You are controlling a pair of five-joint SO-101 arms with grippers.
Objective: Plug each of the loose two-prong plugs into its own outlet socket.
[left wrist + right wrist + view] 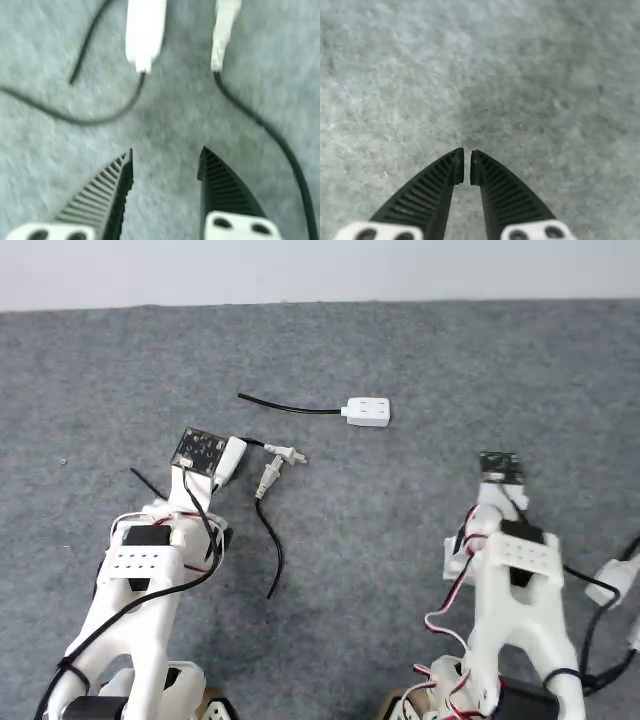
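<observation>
I see the first plug (287, 453) and the second plug (268, 478), both small and white, lying loose and close together on the grey mat (420, 570). Each trails a thin black cord. The white socket block (366, 412) lies flat, apart from them.

The setting looks like a small robotics lab or test bench. A table (450, 360) is covered in grey felt-like matting, with a bare pale wall (320, 270) behind. The white plastic left arm (140, 585) and right arm (515, 585) carry exposed wires (447, 612).
</observation>
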